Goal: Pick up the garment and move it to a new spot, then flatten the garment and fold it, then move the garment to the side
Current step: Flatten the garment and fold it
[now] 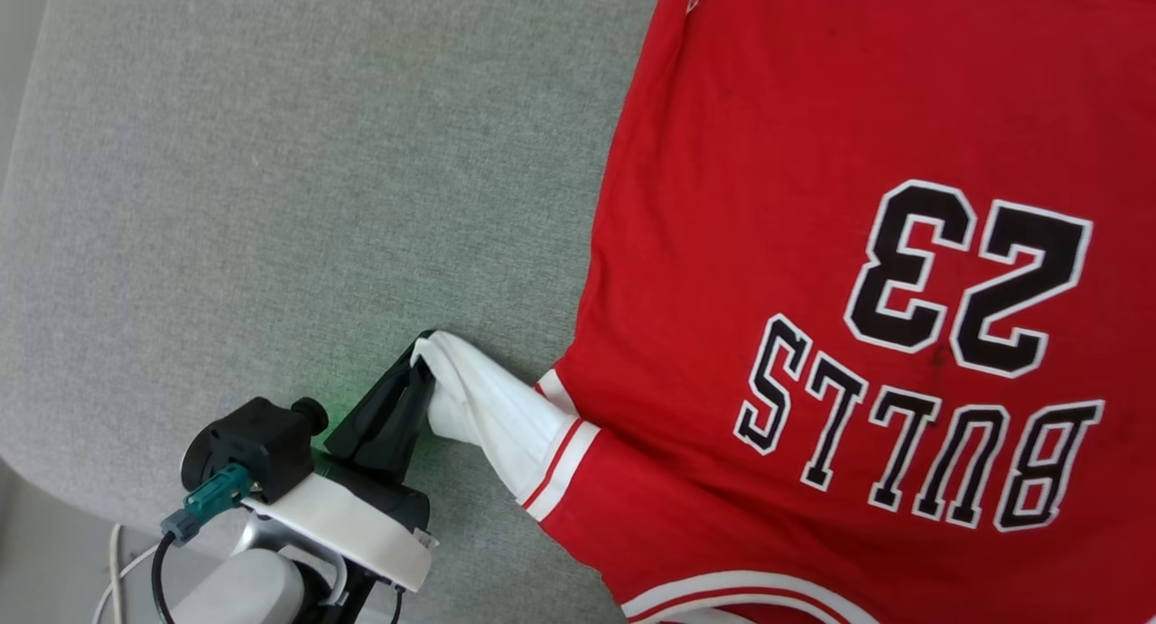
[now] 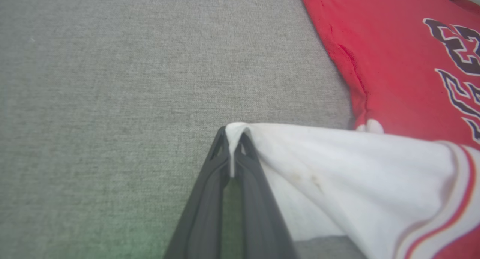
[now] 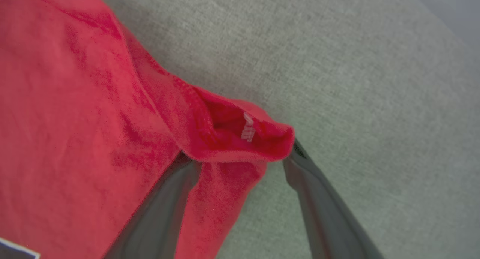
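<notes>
Closest to us, our left hand (image 1: pixel 423 358) is pinched shut on the tip of the white sleeve (image 1: pixel 492 416) — in the left wrist view a sliver of white cloth is squeezed between the fingers (image 2: pixel 210 199). The sleeve is pulled taut out to our left, away from the body of the garment (image 1: pixel 768 200). That lies spread on the grey fabric surface (image 1: pixel 271 200), with the black 23 (image 1: pixel 966 276) and BULLS lettering (image 1: pixel 912 425) upside down to us. Farther off, our right hand (image 3: pixel 240 154) is spread wide open — a folded red hem corner (image 3: pixel 225 139) drapes over one finger and sits between the two, nothing clamped.
</notes>
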`<state>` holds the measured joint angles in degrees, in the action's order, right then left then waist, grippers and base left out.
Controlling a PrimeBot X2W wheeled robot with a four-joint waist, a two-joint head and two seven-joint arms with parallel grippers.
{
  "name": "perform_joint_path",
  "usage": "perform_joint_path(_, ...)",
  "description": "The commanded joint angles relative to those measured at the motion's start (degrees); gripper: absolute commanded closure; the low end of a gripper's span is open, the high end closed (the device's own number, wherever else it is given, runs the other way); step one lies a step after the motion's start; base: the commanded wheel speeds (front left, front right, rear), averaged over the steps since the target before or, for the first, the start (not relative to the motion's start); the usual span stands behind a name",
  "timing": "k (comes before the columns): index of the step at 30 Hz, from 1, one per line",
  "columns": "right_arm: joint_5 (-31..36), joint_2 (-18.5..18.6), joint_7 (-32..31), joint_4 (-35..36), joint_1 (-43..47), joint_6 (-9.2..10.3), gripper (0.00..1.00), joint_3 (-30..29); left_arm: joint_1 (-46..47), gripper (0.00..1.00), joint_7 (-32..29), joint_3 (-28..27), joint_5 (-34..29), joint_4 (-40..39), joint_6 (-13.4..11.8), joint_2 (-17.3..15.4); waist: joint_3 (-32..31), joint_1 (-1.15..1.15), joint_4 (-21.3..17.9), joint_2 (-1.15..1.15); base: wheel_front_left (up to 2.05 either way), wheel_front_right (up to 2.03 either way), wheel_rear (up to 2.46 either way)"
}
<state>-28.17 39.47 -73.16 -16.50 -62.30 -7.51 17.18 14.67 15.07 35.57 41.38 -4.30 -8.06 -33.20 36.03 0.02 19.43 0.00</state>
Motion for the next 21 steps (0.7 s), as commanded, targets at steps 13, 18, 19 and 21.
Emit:
perform_joint_path(13,-0.36,0.74,2.23,-2.37,2.13,0.03,1.0,2.57,-0.61,1.0,0.1,-2.72,-2.17,1.25,2.77,3.17,-0.69,-0.02,0.82,0.0,0.0,0.0,0.0)
perform_joint_path(18,-4.61,1.15,8.31,-0.15,3.9,0.03,1.0,5.64,-3.87,1.0,0.13,-3.47,-2.57,1.6,1.49,1.75,-8.54,-0.02,-1.98,0.0,0.0,0.0,0.0)
perform_joint_path(19,-5.54,1.79,8.71,0.38,4.98,0.04,1.0,6.51,-4.57,1.0,0.12,-3.75,-2.23,1.52,1.2,1.43,-9.71,-0.02,-2.66,0.0,0.0,0.0,0.0)
perform_joint_path(21,-7.0,3.66,9.63,2.02,6.72,0.04,1.0,8.47,-5.87,1.0,-0.02,-4.01,-2.1,1.15,0.49,0.63,-12.1,-0.02,-3.8,0.0,0.0,0.0,0.0)
